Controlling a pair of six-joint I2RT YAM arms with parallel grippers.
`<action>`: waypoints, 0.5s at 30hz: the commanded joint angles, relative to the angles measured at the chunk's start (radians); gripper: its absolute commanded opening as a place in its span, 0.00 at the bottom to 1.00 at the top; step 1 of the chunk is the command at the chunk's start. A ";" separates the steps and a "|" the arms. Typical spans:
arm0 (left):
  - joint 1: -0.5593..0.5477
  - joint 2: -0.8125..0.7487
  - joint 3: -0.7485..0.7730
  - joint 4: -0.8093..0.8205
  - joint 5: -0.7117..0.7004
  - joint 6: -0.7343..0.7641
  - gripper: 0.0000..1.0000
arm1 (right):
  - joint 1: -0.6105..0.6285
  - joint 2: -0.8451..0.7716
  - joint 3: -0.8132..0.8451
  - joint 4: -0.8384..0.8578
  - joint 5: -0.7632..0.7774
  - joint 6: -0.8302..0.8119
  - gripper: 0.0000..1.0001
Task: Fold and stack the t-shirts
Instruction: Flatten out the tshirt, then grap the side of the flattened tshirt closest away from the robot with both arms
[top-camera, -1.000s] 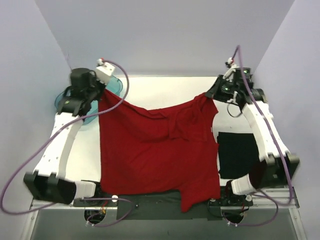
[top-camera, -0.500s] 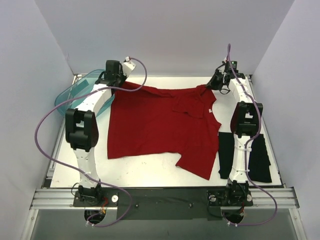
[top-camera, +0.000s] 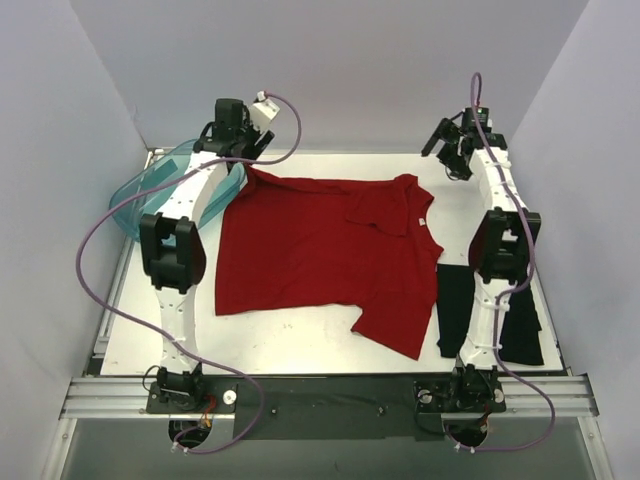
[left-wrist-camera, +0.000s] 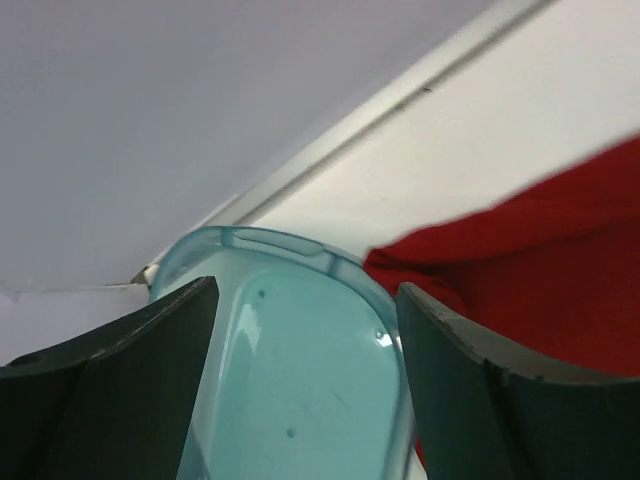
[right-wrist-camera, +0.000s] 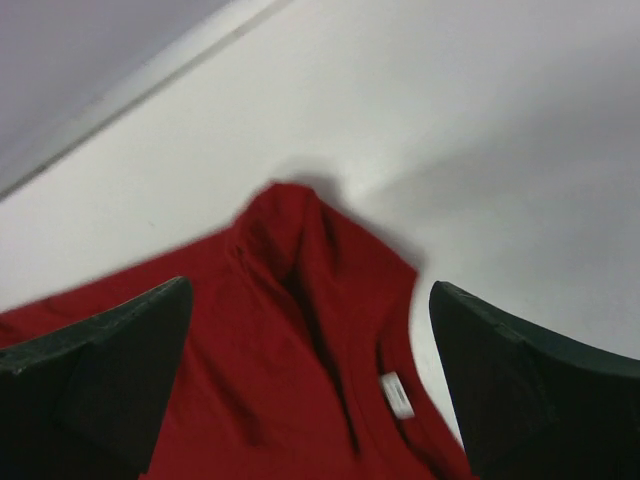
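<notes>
The red t-shirt (top-camera: 310, 245) lies spread on the white table, with one sleeve folded over near the collar and a corner trailing toward the front. Its white neck label (right-wrist-camera: 397, 395) shows in the right wrist view. The black t-shirt (top-camera: 452, 310) lies at the right front, partly hidden behind the right arm. My left gripper (top-camera: 243, 150) hovers open over the shirt's far left corner, with the teal tub (left-wrist-camera: 300, 380) below its fingers. My right gripper (top-camera: 448, 152) is open above the far right corner (right-wrist-camera: 290, 215), holding nothing.
The teal plastic tub (top-camera: 150, 185) sits at the back left edge of the table, touching the red shirt's corner. Grey walls close in the back and both sides. Both arms stretch along the table's left and right sides.
Both grippers opened and let go of the red shirt's far corners, having moved down and back. The shirt, hanging lifted a second ago, now lies on the table.
</notes>
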 joint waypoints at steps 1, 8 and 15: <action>-0.014 -0.311 -0.126 -0.173 0.299 0.115 0.82 | 0.024 -0.373 -0.228 -0.212 0.244 -0.037 1.00; -0.011 -0.664 -0.571 -0.640 0.528 0.419 0.47 | 0.206 -0.838 -0.880 -0.382 0.349 0.012 0.99; 0.002 -0.828 -1.060 -0.561 0.435 0.652 0.61 | 0.390 -1.036 -1.324 -0.418 0.231 0.251 0.81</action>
